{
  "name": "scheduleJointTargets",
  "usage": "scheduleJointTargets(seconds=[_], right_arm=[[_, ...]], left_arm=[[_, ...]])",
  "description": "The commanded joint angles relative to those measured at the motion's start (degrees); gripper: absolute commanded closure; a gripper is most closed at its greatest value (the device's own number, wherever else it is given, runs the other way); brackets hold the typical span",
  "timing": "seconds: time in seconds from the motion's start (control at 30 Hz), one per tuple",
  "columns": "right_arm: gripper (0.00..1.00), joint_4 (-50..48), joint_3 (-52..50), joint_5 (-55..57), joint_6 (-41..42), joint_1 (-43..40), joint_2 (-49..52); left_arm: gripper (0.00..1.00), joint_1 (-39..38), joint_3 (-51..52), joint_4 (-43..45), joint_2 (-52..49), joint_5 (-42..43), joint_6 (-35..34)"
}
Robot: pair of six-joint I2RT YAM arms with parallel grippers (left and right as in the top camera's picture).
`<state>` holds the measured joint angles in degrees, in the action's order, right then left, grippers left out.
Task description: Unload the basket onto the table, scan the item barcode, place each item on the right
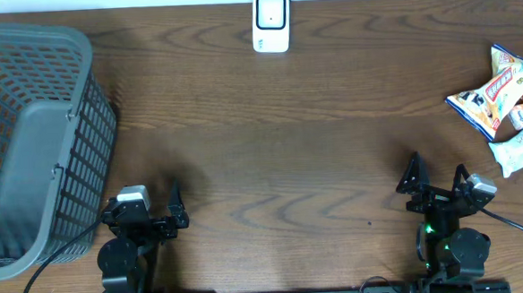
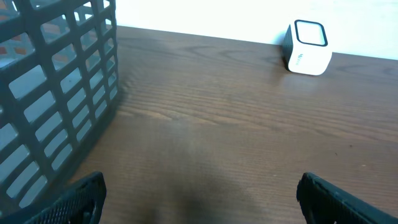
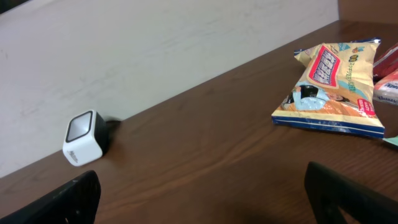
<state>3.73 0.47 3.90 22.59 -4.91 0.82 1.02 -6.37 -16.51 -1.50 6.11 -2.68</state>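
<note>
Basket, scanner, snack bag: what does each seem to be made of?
Basket: likely moulded plastic, matte grey, judging by its uniform open grid walls.
Scanner: looks like smooth white plastic with rounded corners and a dark, glossy window on top.
Snack bag: probably printed plastic film, as it is shiny and slightly crinkled, with flat sealed edges.

A dark wooden table point(image 1: 270, 137) is carrying a grey basket point(image 1: 28, 132), which is sitting just beside the left claw point(image 1: 151, 206), on its left. A white scanner point(image 1: 270, 22) is standing at the far edge, well ahead of both claws. Several packets point(image 1: 496, 94) are lying ahead and right of the right claw point(image 1: 437, 180).
</note>
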Motion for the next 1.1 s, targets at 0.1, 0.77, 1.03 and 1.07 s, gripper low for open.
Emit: scheduleJointTargets(seconds=[0.1, 0.77, 1.03, 1.07], right_arm=[[0.01, 0.2, -0.2, 0.3, 0.3, 0.5, -0.5], [0.01, 0.2, -0.2, 0.3, 0.3, 0.5, -0.5], [0.01, 0.2, -0.2, 0.3, 0.3, 0.5, -0.5], [0.01, 0.2, -0.2, 0.3, 0.3, 0.5, -0.5]], left_arm=[[0.02, 0.2, 0.9, -1.2, 0.2, -1.4, 1.0], [0.02, -2.4, 6.1, 12.3, 1.4, -5.7, 1.2], [0.02, -2.4, 6.1, 12.4, 1.4, -5.9, 1.2], [0.02, -2.4, 6.1, 12.4, 1.4, -5.9, 1.2]])
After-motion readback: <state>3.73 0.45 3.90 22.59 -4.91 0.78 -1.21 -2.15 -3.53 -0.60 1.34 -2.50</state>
